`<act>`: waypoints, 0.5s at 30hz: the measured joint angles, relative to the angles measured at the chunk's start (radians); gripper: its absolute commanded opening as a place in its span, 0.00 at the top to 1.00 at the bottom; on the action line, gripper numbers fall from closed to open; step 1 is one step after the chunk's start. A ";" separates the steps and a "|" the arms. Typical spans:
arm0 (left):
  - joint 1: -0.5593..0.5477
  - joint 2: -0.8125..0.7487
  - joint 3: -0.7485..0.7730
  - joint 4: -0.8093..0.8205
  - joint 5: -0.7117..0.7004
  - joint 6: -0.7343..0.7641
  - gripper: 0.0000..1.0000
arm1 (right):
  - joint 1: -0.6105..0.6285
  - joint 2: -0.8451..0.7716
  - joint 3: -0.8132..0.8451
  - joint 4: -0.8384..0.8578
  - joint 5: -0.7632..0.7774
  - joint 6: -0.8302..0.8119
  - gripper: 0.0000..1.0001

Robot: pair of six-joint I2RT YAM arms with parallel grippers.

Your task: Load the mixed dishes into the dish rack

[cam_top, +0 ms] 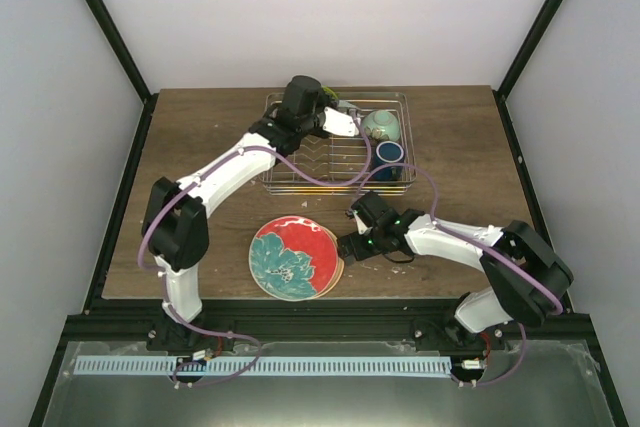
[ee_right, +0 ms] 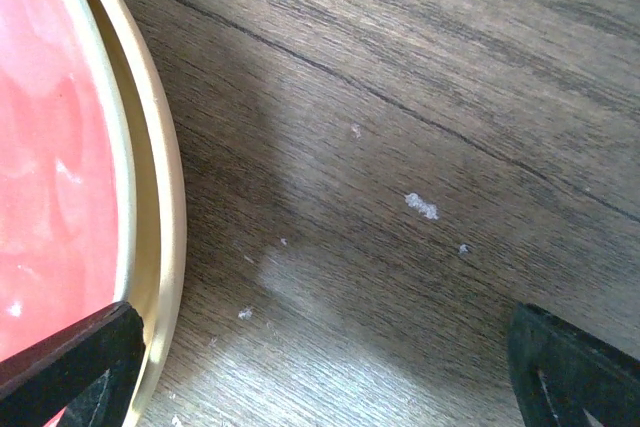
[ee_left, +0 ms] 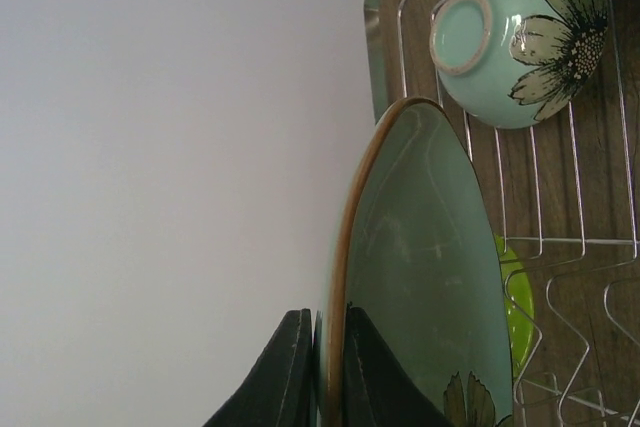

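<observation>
At the far middle of the wooden table [cam_top: 460, 167], the dish rack [cam_top: 300, 175], a basket of silver wire with low sides and upright dividers. Holds in its far right corner a pale mint-green bowl [ee_left: 520, 42] with a painted flower, tipped over, foot ring toward the left wrist camera. Holds just in front of the bowl a small dark-blue mug [cam_top: 389, 154]. Holds also a lime-green plate [ee_left: 517, 307], only a sliver of it in view behind another plate. Above the far middle of the rack, the left gripper [ee_left: 325, 319], pinched firmly on a pale-green plate with brown rim [ee_left: 420, 247], one finger on each face, plate standing on edge. Contact between its lower edge and the wires: cannot tell.

Nearer to the arms, apart from the rack, the red plate with teal floral pattern [cam_top: 290, 257], flat, stacked on the peach-tan plate [ee_right: 165, 197], only the rim of that one in view on the right side. Just beside this stack, low over the wood, the right gripper [ee_right: 322, 317], spread wide and gripping nothing: one finger above the rim of the stack, the other over bare table.
</observation>
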 measured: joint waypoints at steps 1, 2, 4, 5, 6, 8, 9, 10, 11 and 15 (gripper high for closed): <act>-0.002 -0.005 0.000 0.000 -0.002 0.001 1.00 | 0.000 0.000 0.000 0.001 0.000 0.000 0.00; -0.003 -0.008 0.000 0.000 -0.002 0.000 1.00 | 0.000 0.000 0.000 0.002 0.000 0.000 0.00; -0.010 -0.013 0.000 0.000 -0.002 0.001 1.00 | 0.000 0.000 -0.001 0.002 0.000 0.000 0.00; -0.012 -0.014 0.000 0.000 -0.002 0.002 1.00 | 0.000 0.000 -0.001 0.002 0.000 0.000 0.00; -0.014 -0.015 0.000 0.000 -0.002 0.004 1.00 | 0.000 0.000 -0.002 0.003 0.000 0.000 0.00; -0.019 -0.015 0.000 0.000 -0.002 0.008 1.00 | 0.000 0.000 -0.002 0.004 0.000 0.000 0.00; -0.020 -0.015 0.000 0.000 -0.002 0.011 1.00 | 0.000 0.000 -0.002 0.004 0.000 0.000 0.00; -0.021 -0.015 0.000 0.000 -0.003 0.014 1.00 | 0.000 0.000 -0.002 0.004 0.000 0.000 0.00; -0.021 -0.015 0.000 0.000 -0.003 0.017 1.00 | 0.000 0.000 -0.002 0.004 0.000 0.000 0.00; -0.020 -0.015 0.000 0.000 -0.010 0.025 1.00 | 0.000 0.000 -0.002 0.004 0.000 0.000 0.00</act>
